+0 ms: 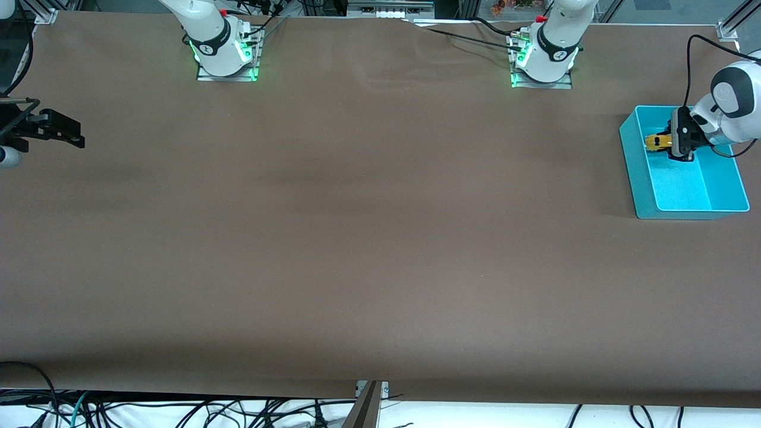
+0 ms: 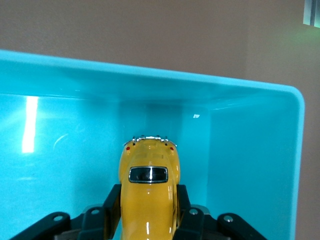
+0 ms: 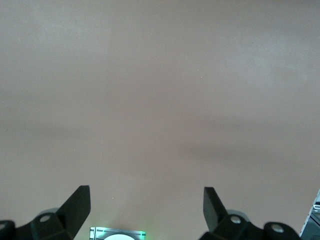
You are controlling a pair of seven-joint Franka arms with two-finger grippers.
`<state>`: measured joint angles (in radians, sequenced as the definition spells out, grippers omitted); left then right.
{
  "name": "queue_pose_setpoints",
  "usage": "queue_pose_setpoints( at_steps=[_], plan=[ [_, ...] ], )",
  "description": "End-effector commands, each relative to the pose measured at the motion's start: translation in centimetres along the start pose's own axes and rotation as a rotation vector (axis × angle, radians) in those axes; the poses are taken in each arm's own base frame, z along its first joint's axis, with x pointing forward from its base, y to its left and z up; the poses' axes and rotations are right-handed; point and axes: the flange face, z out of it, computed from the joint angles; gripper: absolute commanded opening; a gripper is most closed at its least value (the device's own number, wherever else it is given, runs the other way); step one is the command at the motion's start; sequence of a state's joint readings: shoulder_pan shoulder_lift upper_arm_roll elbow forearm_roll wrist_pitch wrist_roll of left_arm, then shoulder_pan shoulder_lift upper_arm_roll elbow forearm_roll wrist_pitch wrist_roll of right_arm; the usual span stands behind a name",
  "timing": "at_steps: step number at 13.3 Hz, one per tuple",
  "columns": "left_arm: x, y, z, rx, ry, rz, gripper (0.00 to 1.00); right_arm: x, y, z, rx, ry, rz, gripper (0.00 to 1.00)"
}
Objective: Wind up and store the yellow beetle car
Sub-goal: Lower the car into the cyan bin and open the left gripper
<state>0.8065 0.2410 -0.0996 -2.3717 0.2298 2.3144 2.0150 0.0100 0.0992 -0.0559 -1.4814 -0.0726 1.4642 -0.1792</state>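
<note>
A: Left wrist view first. What is the left gripper (image 2: 148, 220) doing?

B: Its two black fingers (image 2: 111, 210) sit against either flank of the yellow beetle car (image 2: 148, 187), narrowly spaced with the car between them. Whether they are pressing it or have just slackened, I cannot tell. The car's rear window and tail lights face the camera.

A: And where is the car?

B: Inside the turquoise bin (image 2: 250, 150), low between its walls, close to one corner. I cannot tell if its wheels touch the floor of the bin.

A: Anything else in the bin?

B: Only the car and the gripper show within the walls.

A: From the front view?

B: The left gripper (image 1: 675, 141) reaches into the turquoise bin (image 1: 639, 178) at the left arm's end of the table (image 1: 357, 238), with the yellow beetle car (image 1: 657, 141) poking out from its fingers in the part of the bin farther from the front camera.

A: The other arm?

B: The right gripper (image 1: 74, 134) waits over the table edge at the right arm's end. In the right wrist view the right gripper (image 3: 146, 202) has its fingers (image 3: 77, 205) spread wide, empty, above bare brown tabletop (image 3: 160, 100).
</note>
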Motion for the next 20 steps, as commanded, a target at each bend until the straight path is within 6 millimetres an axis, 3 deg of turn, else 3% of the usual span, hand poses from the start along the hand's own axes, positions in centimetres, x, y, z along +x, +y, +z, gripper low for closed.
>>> queue_pose_setpoints(
  at_steps=[1, 4, 6, 10, 13, 17, 20],
  plan=[
    [-0.9, 1.1, 0.7, -0.003, -0.003, 0.005, 1.00, -0.2, 0.2, 0.0, 0.015, 0.008, 0.006, 1.00],
    [-0.9, 0.8, -0.3, 0.012, -0.018, -0.001, 1.00, -0.2, 0.2, 0.0, 0.015, 0.008, 0.006, 1.00],
    [-1.5, 0.0, -4.1, 0.079, -0.058, -0.020, 1.00, -0.2, 0.2, 0.0, 0.015, 0.008, 0.006, 1.00],
    [1.4, -4.0, -13.9, 0.153, -0.143, 0.055, 1.00, -0.2, 0.2, 0.0, 0.015, 0.008, 0.006, 1.00],
    [5.9, -7.0, -20.1, 0.235, -0.051, -0.045, 1.00, -0.2, 0.2, 0.0, 0.015, 0.008, 0.006, 1.00],
    [13.1, -6.5, -27.9, 0.209, -0.015, -0.453, 1.00, -0.2, 0.2, 0.0, 0.015, 0.008, 0.007, 1.00],
    [17.9, -5.2, -31.9, 0.207, -0.005, -0.681, 1.00, -0.2, 0.0, -0.1, 0.014, 0.008, 0.014, 1.00]
  ],
)
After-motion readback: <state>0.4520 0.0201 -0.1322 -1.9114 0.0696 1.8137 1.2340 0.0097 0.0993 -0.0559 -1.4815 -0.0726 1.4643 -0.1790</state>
